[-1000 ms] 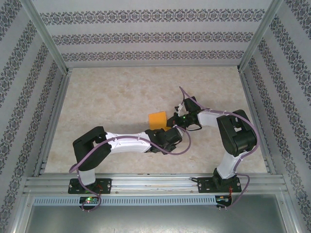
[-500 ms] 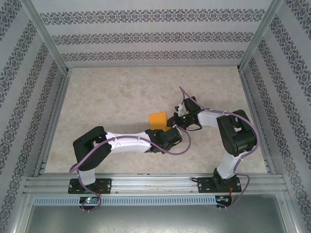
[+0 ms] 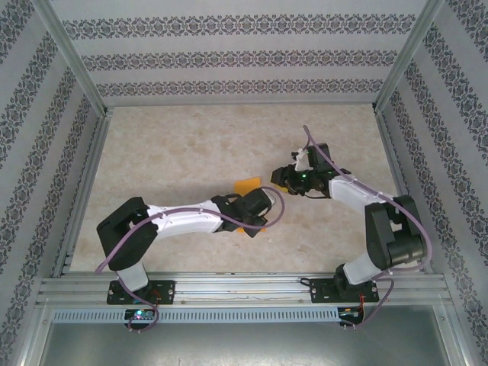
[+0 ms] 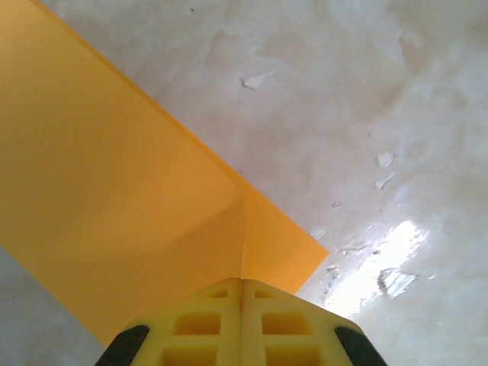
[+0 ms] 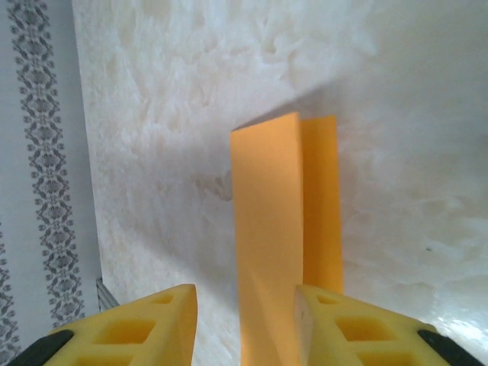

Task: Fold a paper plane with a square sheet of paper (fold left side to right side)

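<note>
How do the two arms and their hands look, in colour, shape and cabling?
Both the left arm and the right arm have white links joined by bulky black joints. A purple cable runs loosely along each. The left hand and the right hand have bright yellow fingers moulded with rectangular pockets, and black parts at their outer corners.

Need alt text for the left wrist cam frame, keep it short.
The left hand, its yellow fingers shut together at bottom centre, pinches the orange square sheet of paper where a fold line meets the fingertips. The sheet spreads up and to the left above a pale marbled table.
</note>
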### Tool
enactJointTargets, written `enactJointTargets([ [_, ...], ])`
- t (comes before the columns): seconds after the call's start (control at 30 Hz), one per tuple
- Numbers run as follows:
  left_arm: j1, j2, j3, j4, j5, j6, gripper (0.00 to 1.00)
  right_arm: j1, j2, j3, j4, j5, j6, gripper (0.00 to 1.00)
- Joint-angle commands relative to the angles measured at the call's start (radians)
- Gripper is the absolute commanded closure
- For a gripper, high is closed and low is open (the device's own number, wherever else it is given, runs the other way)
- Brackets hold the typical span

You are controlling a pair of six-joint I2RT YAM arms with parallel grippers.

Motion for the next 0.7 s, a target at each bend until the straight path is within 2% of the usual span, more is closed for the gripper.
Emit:
enactJointTargets([
  [0.0,0.067,-0.043,-0.047,0.088,0.183,-0.136,1.00,-0.004,-0.056,-0.063,-0.039,0.036,-0.053,0.66],
  [0.1,0.130,-0.065,-0.117,0.204,0.307,-0.235,1.00,0.015,-0.097,-0.119,-0.038,0.025,-0.052,0.79],
  [0.27,0.192,-0.079,-0.210,0.362,0.410,-0.344,1.00,0.095,-0.115,-0.212,0.034,0.023,0.011,0.98],
  [0.43,0.218,-0.078,-0.246,0.414,0.446,-0.386,1.00,0.184,-0.067,-0.241,0.081,0.059,0.054,1.00],
  [0.67,0.235,-0.083,-0.271,0.433,0.448,-0.405,1.00,0.250,0.010,-0.238,0.101,0.091,0.081,1.00],
])
